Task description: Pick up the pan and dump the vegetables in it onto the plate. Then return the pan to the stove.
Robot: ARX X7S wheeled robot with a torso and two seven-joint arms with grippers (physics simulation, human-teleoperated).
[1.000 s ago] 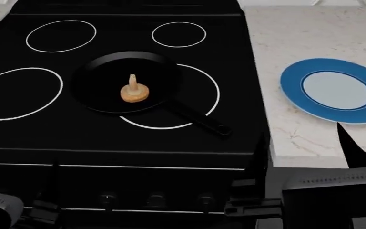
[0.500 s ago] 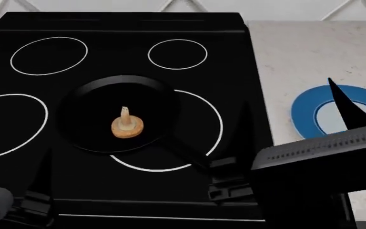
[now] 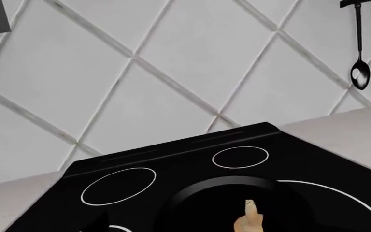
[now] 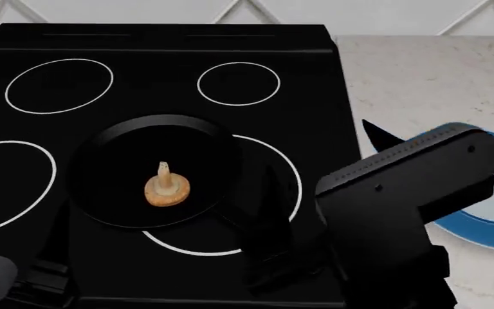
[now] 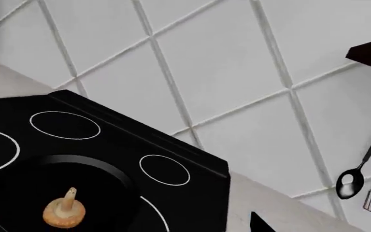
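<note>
Black pan (image 4: 144, 174) sits flat on the stove (image 4: 161, 84), handle pointing to about four o'clock. Mushroom (image 4: 166, 187) lies cap-down mid-pan, stem up. Blue-rimmed plate (image 4: 487, 232) rests on the desk, three o'clock of the stove.

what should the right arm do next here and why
Probably ease the right gripper down and forward onto the pan handle, then close. The pan sits on the stove with the mushroom inside, nothing lifted yet, and the gripper hovers about where the handle runs toward the front. Whether its jaws are open cannot be told.
</note>
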